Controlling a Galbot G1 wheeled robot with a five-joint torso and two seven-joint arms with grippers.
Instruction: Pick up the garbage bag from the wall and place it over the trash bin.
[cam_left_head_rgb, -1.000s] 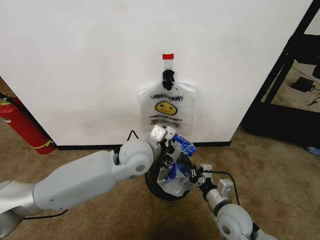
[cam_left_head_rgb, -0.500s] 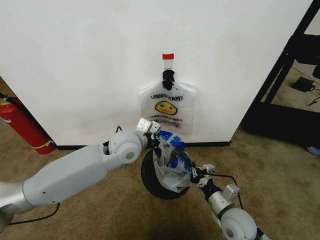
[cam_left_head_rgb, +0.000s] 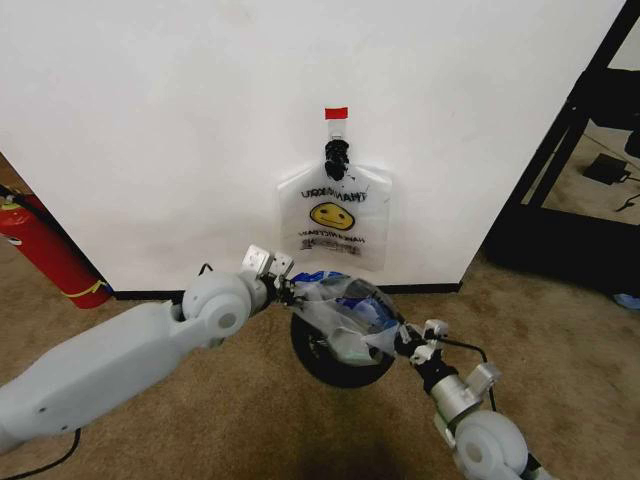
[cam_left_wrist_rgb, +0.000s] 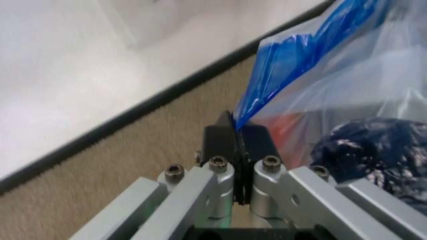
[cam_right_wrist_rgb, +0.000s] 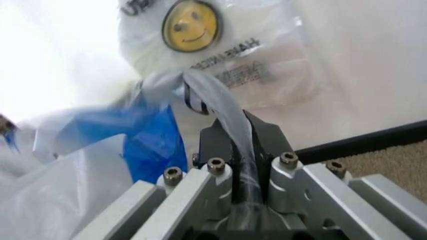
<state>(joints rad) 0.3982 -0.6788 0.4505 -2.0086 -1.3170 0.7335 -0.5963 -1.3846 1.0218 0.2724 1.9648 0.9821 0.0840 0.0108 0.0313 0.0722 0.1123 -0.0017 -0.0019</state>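
The garbage bag (cam_left_head_rgb: 345, 305), thin translucent plastic with blue tape, is stretched wide between my two grippers just above the trash bin (cam_left_head_rgb: 338, 368), a black mesh bin on the carpet. At the bag's left edge my left gripper (cam_left_head_rgb: 288, 290) is shut on it; the left wrist view shows the blue-taped edge (cam_left_wrist_rgb: 293, 65) pinched at that gripper (cam_left_wrist_rgb: 235, 131). My right gripper (cam_left_head_rgb: 405, 345) is shut on the right edge, a twisted strip (cam_right_wrist_rgb: 217, 100) running through that gripper (cam_right_wrist_rgb: 235, 131). Behind stands the white wall (cam_left_head_rgb: 150, 120) with its hook (cam_left_head_rgb: 335, 155) under red tape (cam_left_head_rgb: 336, 113).
A second smiley bag (cam_left_head_rgb: 335, 215) with mirrored print hangs on the hook, just behind the bin. A red fire extinguisher (cam_left_head_rgb: 45, 250) leans at the left by the baseboard. A black frame (cam_left_head_rgb: 560, 150) stands at the right. Open carpet lies in front.
My left gripper has drawn left and my right gripper right, pulling the bag from a bunched, hanging shape into a wide spread over the bin.
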